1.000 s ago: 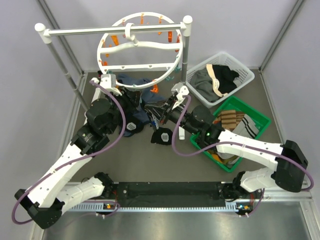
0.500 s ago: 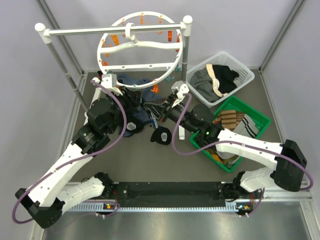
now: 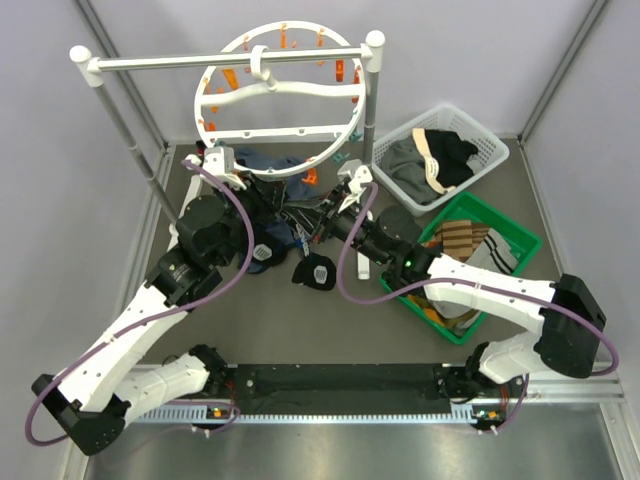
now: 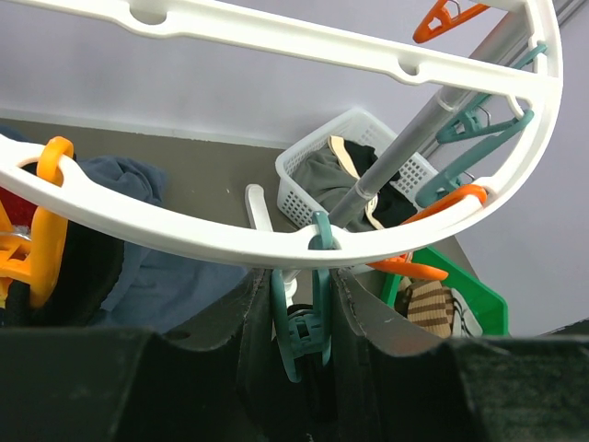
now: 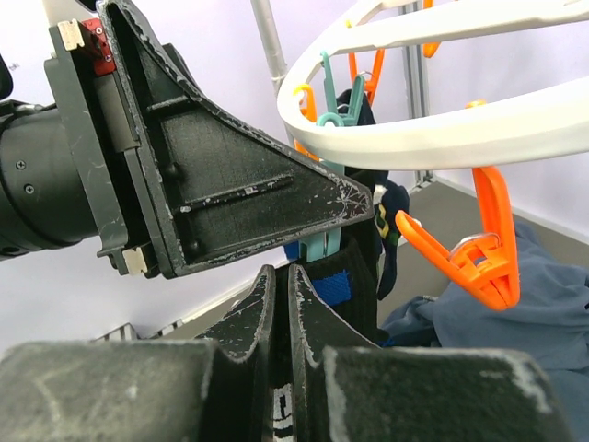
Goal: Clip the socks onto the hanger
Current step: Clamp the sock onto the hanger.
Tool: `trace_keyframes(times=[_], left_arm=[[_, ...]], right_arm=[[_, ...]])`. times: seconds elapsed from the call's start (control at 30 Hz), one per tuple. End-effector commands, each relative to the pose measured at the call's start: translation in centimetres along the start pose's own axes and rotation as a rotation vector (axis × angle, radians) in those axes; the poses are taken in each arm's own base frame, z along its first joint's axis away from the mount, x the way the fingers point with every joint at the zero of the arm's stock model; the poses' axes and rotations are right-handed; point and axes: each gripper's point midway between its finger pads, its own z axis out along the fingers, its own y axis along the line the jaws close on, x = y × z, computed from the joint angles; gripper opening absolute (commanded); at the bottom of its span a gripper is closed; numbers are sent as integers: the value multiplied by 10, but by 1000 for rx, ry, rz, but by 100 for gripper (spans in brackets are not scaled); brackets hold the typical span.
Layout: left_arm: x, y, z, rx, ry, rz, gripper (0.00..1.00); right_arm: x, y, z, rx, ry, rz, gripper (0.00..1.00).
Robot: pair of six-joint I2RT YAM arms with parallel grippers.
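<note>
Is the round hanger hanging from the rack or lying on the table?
Hanging: the hanger has its centre hook over the rack bar.

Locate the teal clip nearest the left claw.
Left wrist view, lower centre: the teal clip hangs under the white hanger ring, pinched between the left claw's fingers, with the white basket behind it.

left pincer (image 4: 299, 287) narrow; right pincer (image 5: 282, 276) tight

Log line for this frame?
phase: clipping | left gripper: shut on teal clip of hanger | right gripper: shut on sock, at that clip
</note>
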Motion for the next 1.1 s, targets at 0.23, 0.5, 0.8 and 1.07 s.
trace_keyframes(times=[0.23, 0.5, 0.8, 1.07], left_arm=[[-8, -2, -3, 8, -39, -15, 0], [-20, -6, -8, 24, -64, -23, 14], [-49, -5, -26, 5, -118, -22, 53], [-75, -2, -49, -17, -159, 2, 80]], right_arm=[[-61, 25, 8, -61, -160, 16, 0], [-61, 25, 12, -62, -158, 21, 0], [-68, 29, 16, -75, -169, 24, 0], [-68, 36, 23, -113, -155, 28, 19]])
